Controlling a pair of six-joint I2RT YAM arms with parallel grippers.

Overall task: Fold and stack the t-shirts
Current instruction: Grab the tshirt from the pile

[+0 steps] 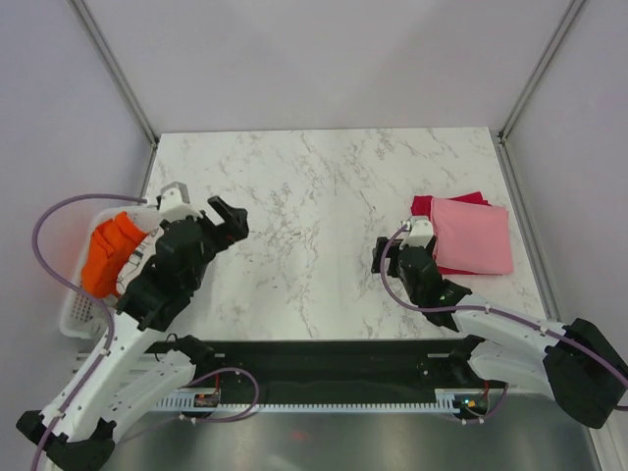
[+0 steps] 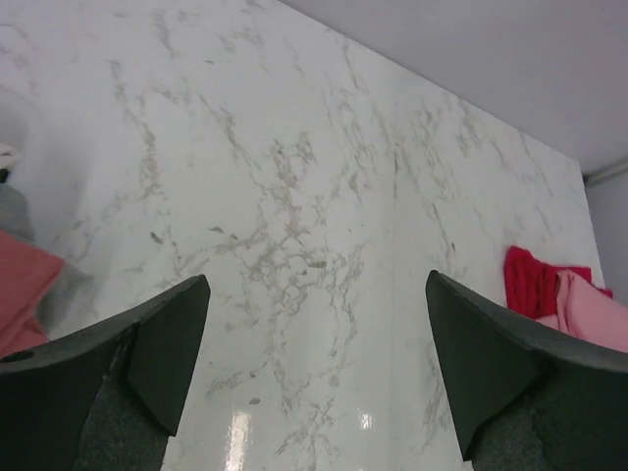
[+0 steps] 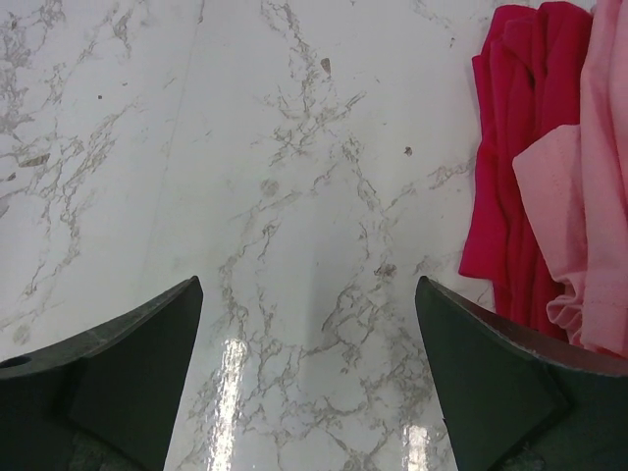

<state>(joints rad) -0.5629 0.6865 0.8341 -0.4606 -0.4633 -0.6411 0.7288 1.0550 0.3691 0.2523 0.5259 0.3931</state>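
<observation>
A folded pink t-shirt lies on a crimson t-shirt at the table's right side; the right wrist view shows the same pink t-shirt and crimson t-shirt at its right edge. An orange t-shirt is bundled in the basket at the left. My left gripper hangs open over bare marble, left of centre. Just left of the stack, my right gripper is open too, with nothing between its fingers.
The white slatted basket sits off the table's left edge beside my left arm. A reddish cloth and a bit of grey cloth show at the left edge of the left wrist view. Grey walls enclose the marble table.
</observation>
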